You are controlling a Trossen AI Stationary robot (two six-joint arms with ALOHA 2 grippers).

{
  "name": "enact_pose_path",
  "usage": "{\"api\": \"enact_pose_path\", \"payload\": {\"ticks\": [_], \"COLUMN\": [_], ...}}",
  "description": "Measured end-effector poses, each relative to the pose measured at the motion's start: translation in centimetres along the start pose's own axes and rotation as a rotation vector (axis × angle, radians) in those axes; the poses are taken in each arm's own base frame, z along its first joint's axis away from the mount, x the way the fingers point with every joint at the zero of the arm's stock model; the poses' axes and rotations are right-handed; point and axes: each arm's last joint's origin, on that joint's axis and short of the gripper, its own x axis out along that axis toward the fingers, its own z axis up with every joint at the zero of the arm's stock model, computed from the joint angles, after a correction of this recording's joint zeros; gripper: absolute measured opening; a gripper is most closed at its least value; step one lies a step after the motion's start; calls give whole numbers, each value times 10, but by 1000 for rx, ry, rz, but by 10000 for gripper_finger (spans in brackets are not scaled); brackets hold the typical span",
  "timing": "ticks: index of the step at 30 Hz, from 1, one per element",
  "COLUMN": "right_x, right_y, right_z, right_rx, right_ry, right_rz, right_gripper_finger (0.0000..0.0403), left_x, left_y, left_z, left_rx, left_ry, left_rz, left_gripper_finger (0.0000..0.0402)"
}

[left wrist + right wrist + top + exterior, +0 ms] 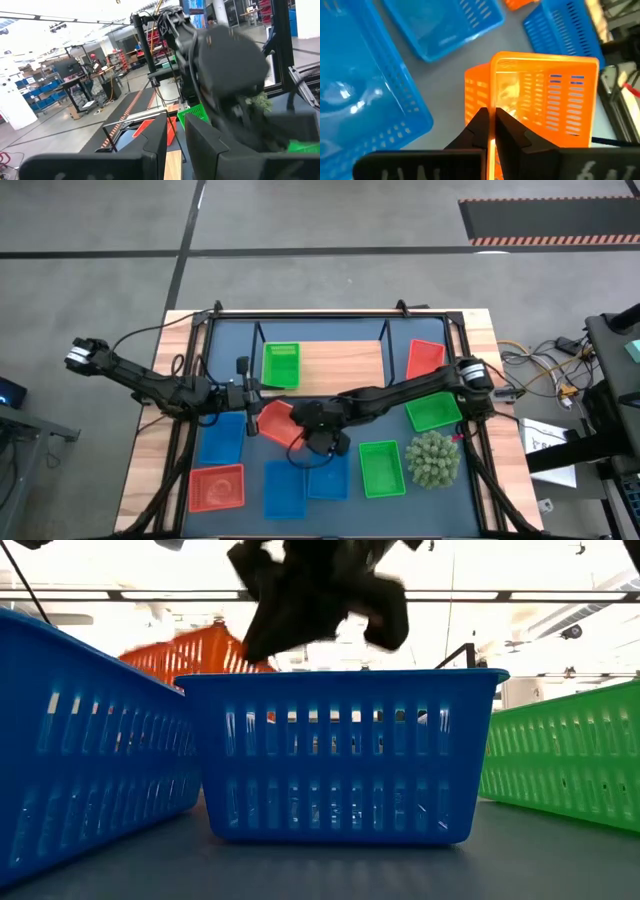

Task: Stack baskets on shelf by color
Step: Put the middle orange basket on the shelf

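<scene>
Right wrist view shows the right claw [492, 131] clamped on an orange-red basket's [545, 95] rim, lifted mid-tabletop; next, carry it to the shelf [343, 361]. Left claw [243, 395] state: slightly open.

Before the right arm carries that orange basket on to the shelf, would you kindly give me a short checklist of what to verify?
1. Right gripper shut on the rim of the orange basket: ok.
2. Basket lifted off the mat, tilted: ok in the low view.
3. Bare wood free on the shelf beside the green basket: ok.
4. Another orange basket on the shelf to stack on: not ok, it stands off the shelf, to its right.
5. Left gripper clear of the path: not ok, it is close beside the held basket.
6. Grip firm enough for the carry: cannot tell.
</scene>
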Motion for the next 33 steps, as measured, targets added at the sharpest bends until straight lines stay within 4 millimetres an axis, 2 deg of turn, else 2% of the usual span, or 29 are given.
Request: {"api": "enact_pose_path", "payload": {"ticks": [12,18,23,27,33], "right_x": [-63,-96,-113,-117,-99], "right_y": [2,2,-1,-6,-18], "right_z": [24,31,22,5,-28], "right_rx": [220,324,457,582,724], "right_ry": [1,73,240,335,445], "right_rz": [-45,-178,-368,-426,-440], "right_gripper_finger": [9,9,9,9,9], "left_x": [0,0,0,0,0], "left_y": [0,0,0,0,0], "left_z": [0,0,0,0,1], "left_rx": [-5,-7,-7,-7,-8], "left_ry": [-4,-4,-4,-4,-6], "left_rz": [1,1,1,1,2], "left_gripper_finger": [52,52,52,52,52]}}
